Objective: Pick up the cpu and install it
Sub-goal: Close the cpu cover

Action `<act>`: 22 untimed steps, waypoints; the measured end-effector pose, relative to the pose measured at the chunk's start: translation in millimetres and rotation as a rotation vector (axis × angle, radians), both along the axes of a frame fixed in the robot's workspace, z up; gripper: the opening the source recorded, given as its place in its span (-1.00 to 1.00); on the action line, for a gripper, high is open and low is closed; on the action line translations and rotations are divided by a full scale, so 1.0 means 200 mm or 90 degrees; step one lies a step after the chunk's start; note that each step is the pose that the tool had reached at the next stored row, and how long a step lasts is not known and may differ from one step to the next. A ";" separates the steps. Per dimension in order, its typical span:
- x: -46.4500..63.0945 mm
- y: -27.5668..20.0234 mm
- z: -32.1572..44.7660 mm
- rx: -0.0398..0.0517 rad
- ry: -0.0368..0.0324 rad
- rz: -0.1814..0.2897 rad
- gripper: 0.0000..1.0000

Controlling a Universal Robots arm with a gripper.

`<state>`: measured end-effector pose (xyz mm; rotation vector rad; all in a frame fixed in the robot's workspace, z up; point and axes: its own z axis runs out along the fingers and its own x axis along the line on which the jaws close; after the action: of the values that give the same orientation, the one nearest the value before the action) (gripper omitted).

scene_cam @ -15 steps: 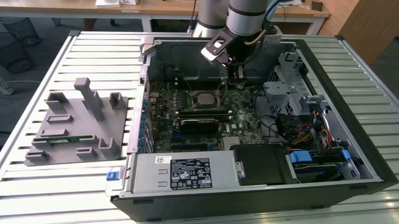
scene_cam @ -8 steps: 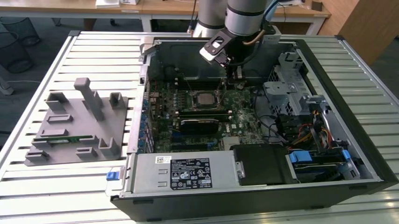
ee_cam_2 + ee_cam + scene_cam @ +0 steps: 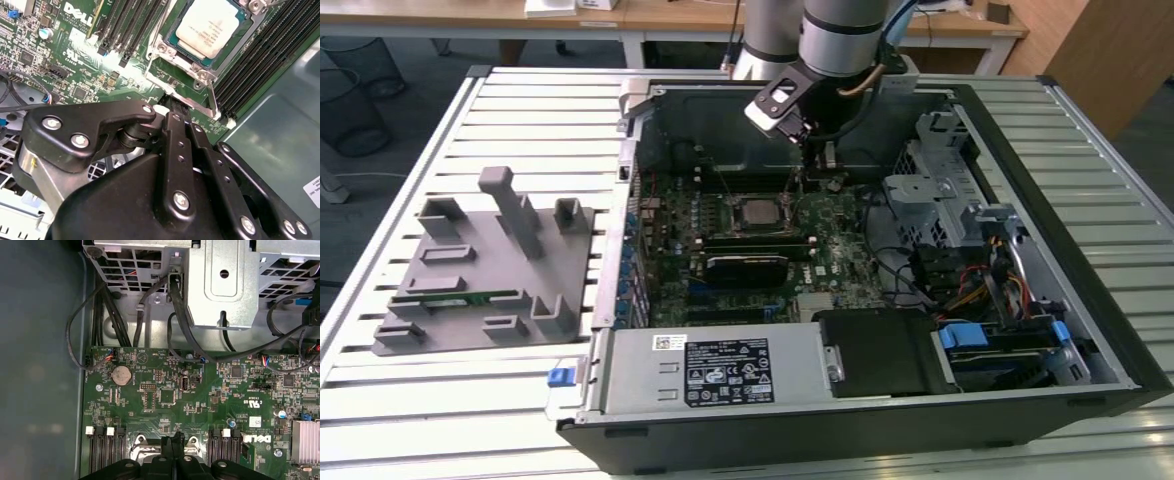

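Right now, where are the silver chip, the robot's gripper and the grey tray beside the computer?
silver chip (image 3: 210,22): second wrist view, middle of its metal top.
gripper (image 3: 175,440): first wrist view, where its closed fingertips meet.
grey tray (image 3: 478,262): exterior view, bare flat base.

arm (image 3: 843,40) reaches down from above; pincer (image 3: 175,441) closed, pointing downward.

A metal table (image 3: 440,400) of long pale slats carries everything here. An open computer case (image 3: 854,428) lies on its side directly on the slats and takes most of the surface. Just beside the case, on the exterior view's left, a gray holder tray (image 3: 480,270) rests flat on the same slats.
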<state>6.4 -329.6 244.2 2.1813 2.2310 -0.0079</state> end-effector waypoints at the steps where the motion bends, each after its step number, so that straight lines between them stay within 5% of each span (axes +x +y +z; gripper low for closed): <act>1: 0.00 0.000 0.000 0.0000 0.0000 0.000 -0.79; 22: -0.05 0.000 -0.002 -0.0001 0.0000 0.000 -0.79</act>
<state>-3.9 -329.6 243.8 2.1813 2.2310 -0.0080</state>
